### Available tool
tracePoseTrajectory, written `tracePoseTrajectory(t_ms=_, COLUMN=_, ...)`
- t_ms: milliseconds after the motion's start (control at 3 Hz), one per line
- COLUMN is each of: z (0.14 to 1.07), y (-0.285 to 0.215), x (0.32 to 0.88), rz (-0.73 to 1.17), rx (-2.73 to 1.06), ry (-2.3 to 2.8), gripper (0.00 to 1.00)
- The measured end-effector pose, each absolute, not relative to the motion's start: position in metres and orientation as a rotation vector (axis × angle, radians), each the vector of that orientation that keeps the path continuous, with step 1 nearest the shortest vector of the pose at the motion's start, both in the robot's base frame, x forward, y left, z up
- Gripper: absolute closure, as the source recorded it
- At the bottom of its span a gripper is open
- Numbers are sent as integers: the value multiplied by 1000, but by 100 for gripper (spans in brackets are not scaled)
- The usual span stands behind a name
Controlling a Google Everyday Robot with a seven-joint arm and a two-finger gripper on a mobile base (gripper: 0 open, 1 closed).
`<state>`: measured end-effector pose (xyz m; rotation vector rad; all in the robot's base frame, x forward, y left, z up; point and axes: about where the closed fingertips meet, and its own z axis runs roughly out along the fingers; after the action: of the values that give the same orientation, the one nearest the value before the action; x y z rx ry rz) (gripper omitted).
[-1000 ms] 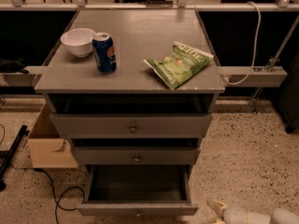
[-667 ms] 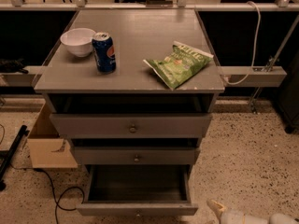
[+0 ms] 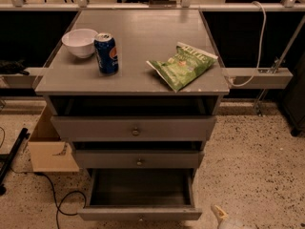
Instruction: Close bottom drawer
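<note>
Compared w/ the earlier frames, far less of the gripper point(image 3: 220, 217) shows. The long pale shape along the bottom right edge is now only a small pale tip at the bottom right of the frame. It sits just right of the front corner of the bottom drawer point(image 3: 140, 194) and apart from it. Drawers & tabletop items sit the same. Task-wise nothing looks done yet: the bottom drawer is at lower centre, pulled well out, w/ its dark inner floor exposed. Its front panel is near the bottom edge, well fwd of the middle drawer point(image 3: 138, 159) above. No contact w/ the panel is visible. Left to do, as I judge it: bring the gripper to the front panel & push it in till flush. Middle drawer & top drawer point(image 3: 133, 128) also look slightly out, w/ dark gaps above each, but aren't the job. On the cabinet top point(image 3: 143, 27), a white bowl point(image 3: 79, 42) & blue can point(image 3: 106, 53) stand upper left, and a green chip bag point(image 3: 183, 65) lies right of centre. Hard to make out: the gripper is mostly cut off by the bottom edge, so I can't tell its state, and the arm isn't in view. The bottom drawer's knob is right at the frame edge, barely seen. Its inside looks empty, but the corners are too dim to be sure. A cardboard box point(image 3: 47, 147) at left is partly hidden behind the cabinet.
</note>
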<state>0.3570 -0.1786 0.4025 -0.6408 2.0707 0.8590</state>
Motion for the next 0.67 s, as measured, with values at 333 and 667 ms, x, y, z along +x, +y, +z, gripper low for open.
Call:
tracePoseTrajectory(t_ms=333, z=398, y=-173, x=356, rz=842, rx=-651, ry=2071, gripper=0)
tracePoseTrajectory(t_ms=667, z=395, y=-160, x=352, rz=850, rx=-681, ry=2075, gripper=0)
